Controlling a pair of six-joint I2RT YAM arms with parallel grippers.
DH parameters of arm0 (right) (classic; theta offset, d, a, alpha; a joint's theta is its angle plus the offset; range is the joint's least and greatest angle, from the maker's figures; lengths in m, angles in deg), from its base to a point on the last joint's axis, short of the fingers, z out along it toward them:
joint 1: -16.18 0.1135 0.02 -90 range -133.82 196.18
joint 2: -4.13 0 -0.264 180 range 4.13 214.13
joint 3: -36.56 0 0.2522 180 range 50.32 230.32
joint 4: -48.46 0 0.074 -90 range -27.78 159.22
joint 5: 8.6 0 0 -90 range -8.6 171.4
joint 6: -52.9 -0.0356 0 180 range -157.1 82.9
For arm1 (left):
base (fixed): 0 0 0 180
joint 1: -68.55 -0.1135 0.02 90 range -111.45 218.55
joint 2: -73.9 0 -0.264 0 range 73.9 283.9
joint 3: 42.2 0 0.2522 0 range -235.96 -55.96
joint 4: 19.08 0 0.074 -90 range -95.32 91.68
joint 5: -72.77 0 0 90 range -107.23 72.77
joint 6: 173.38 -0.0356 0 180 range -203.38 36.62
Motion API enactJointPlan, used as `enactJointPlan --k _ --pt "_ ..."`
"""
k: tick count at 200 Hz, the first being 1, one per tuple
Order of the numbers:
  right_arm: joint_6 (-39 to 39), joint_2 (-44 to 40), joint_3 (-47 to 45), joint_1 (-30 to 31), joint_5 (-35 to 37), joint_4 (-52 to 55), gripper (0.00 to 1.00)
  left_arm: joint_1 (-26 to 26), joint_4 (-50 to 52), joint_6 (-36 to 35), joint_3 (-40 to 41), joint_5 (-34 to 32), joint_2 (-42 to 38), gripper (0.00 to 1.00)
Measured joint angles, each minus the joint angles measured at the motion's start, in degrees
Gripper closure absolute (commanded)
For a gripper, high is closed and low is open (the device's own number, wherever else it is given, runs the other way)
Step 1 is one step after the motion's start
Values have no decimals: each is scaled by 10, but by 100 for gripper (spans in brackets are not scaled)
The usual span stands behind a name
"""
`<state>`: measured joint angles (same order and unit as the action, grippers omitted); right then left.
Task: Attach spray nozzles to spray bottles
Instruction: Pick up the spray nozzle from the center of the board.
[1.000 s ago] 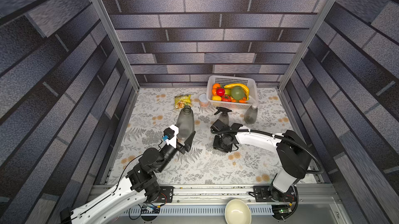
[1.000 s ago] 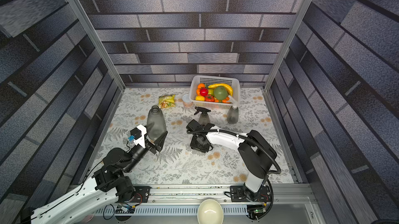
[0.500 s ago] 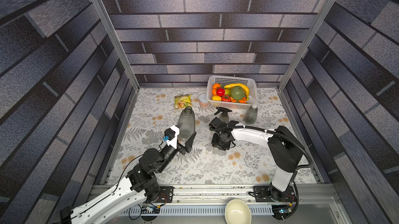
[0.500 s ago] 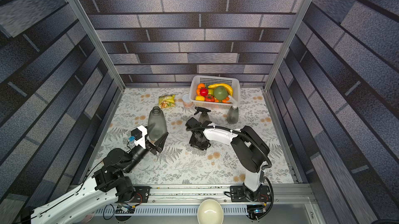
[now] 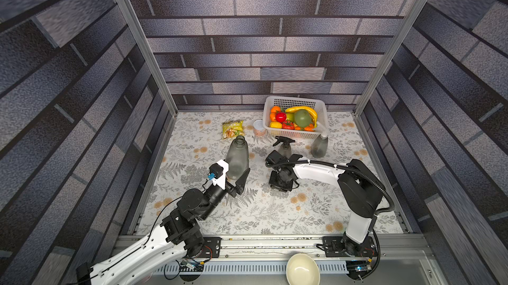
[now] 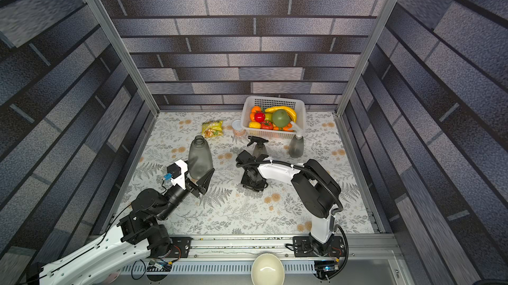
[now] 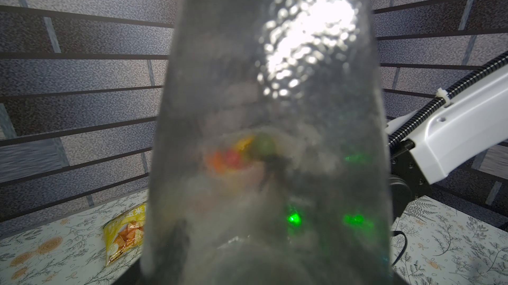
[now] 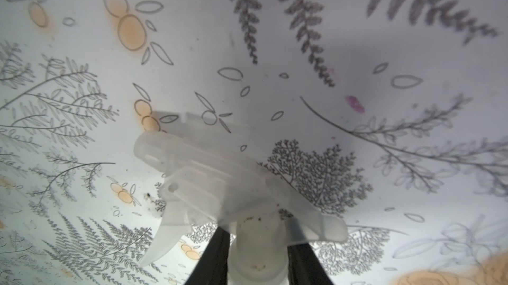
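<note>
— Where's the piece you need?

— The clear nozzle is in my right pincer. The two black fingers press on either side of its collar, pinching it. The spray head and trigger stick out past my fingertips toward the table. No dip tube shows, and I cannot tell whether the nozzle rests on the cloth or hangs clear of it.

— And where does it go?

— Onto the open bottle, the only one with a bare neck. It is held upright in the air, mouth up. The nozzle is near it on my right arm's side, well below its base. My left pincer clasps that bottle low on its body, a finger against each flank, so it looks steadied.

— What does the move turn on?

— Axes. The bottle's runs straight up. The nozzle's runs collar to head and leads away from my wrist, so the collar's open end isn't facing down. I judge it must be turned over before it lines up with the mouth. The right arm carries and the left only holds.

— The others?

— Beyond the open bottle, toward the fruit basket, the bottle with the black nozzle and the bottle with a whitish nozzle both look capped.
</note>
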<state>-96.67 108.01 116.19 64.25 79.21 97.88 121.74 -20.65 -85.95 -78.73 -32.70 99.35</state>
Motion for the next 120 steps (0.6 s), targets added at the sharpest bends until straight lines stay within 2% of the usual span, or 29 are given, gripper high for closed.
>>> enactJointPlan --k 62,120 --pt "60 -185 0 14 78 -7 68 0 -34 -17 1 0 5 19" --pt "225 -323 102 31 155 -78 68 -1 -107 -17 3 33 79 19"
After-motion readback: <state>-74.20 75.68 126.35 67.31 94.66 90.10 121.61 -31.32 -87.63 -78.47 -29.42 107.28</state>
